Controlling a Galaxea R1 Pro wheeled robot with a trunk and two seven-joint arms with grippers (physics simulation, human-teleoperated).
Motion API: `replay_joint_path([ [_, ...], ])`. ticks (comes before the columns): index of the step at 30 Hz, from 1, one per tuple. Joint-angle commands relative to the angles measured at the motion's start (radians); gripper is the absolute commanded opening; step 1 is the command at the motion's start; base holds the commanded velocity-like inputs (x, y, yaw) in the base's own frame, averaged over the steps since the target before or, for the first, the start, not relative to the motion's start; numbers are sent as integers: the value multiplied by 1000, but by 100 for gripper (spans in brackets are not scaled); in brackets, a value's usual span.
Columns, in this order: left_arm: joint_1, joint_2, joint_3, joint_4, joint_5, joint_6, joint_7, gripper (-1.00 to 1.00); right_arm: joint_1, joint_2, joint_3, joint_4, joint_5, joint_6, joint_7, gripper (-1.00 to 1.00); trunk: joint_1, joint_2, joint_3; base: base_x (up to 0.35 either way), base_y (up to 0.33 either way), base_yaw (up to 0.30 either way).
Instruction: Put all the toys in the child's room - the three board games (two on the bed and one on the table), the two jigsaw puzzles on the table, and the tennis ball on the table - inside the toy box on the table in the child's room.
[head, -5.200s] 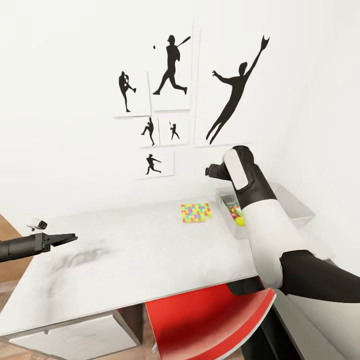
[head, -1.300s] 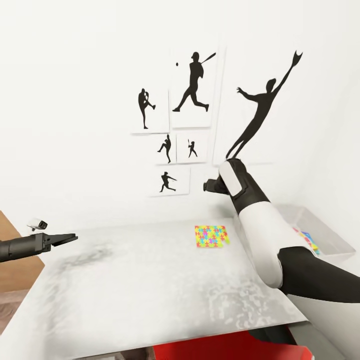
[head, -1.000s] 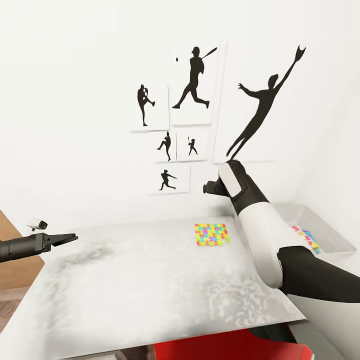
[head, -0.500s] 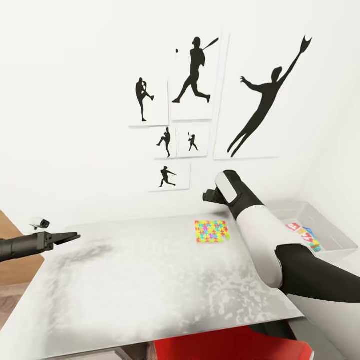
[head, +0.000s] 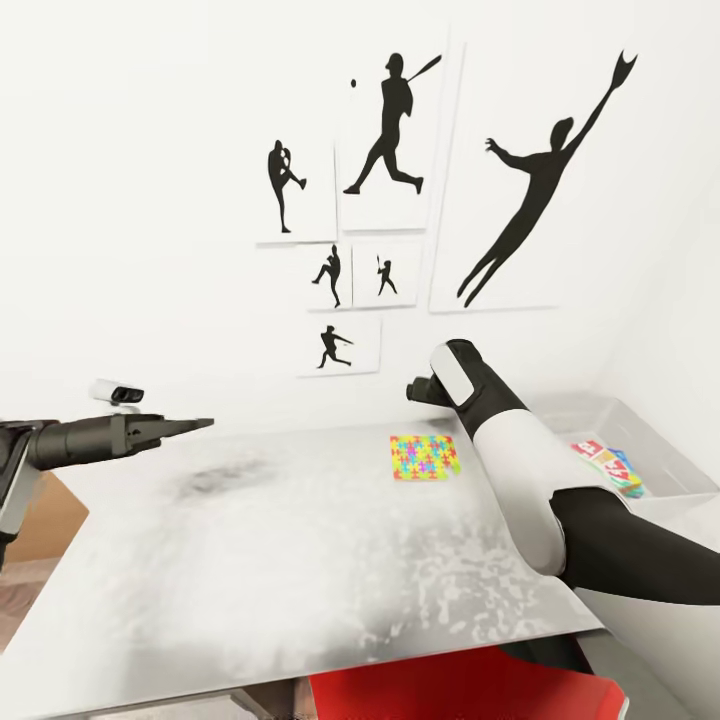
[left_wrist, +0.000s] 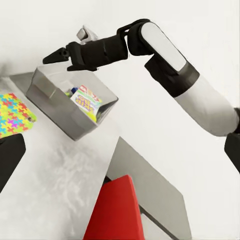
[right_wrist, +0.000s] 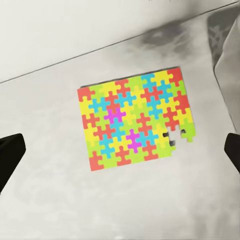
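Note:
One jigsaw puzzle (head: 424, 456) (right_wrist: 134, 120) lies flat on the table (head: 300, 560), near the back wall. My right gripper (head: 412, 390) (right_wrist: 120, 152) hovers above it, open, its fingertips (right_wrist: 10, 155) wide apart on either side. To the right stands the grey toy box (head: 650, 440) (left_wrist: 52, 97). It holds a white, green and red board game (head: 608, 464) (left_wrist: 85, 100) and other colourful pieces. Over the table's left part my left gripper (head: 200, 423) hangs open with nothing in it. The tennis ball and the bed are out of view.
Black athlete posters (head: 390, 130) hang on the white wall behind the table. A red chair (head: 450, 695) (left_wrist: 112, 210) sits tucked under the table's front edge. A lower grey side unit (left_wrist: 150, 190) adjoins the table beside the toy box.
The head camera has shifted a little. My left arm has swung up and to the right, further over the table. The right gripper stays above the puzzle.

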Motion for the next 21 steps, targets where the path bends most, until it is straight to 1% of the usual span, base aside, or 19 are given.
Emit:
replay_joint_path([
  [1, -4, -16, -1, -11, -4, 12, -4, 100, -1, 0, 1, -1, -9, -7, -9, 100, 1, -2, -4, 0, 0, 0],
  [2, -4, -23, -2, -14, -6, 12, -4, 100, -1, 0, 1, -1, -9, -11, -9, 100, 1, -2, -5, 0, 0, 0],
  [3, -6, -37, -3, -19, -14, 12, -4, 100, -1, 0, 2, -1, -8, -16, -9, 100, 1, -2, -7, 0, 0, 0],
  [5, -7, -52, -3, -23, -27, 12, -4, 100, -1, 0, 3, -2, -8, -21, -9, 100, 1, -2, -10, 0, 0, 0],
  [8, 0, -65, -3, -25, -37, 11, -4, 100, -1, 0, 4, -5, -8, -25, -9, 100, 1, -2, -15, 0, 0, 0],
  [15, 41, -71, -3, 10, -44, -11, -4, 100, -3, 0, 4, -7, -6, -30, -10, 100, 1, -2, -27, 0, 0, 0],
  [21, 48, -71, -2, 22, -45, -18, -4, 100, -4, 0, 5, -34, -6, -31, -10, 100, 1, -2, -37, 0, 0, 0],
])
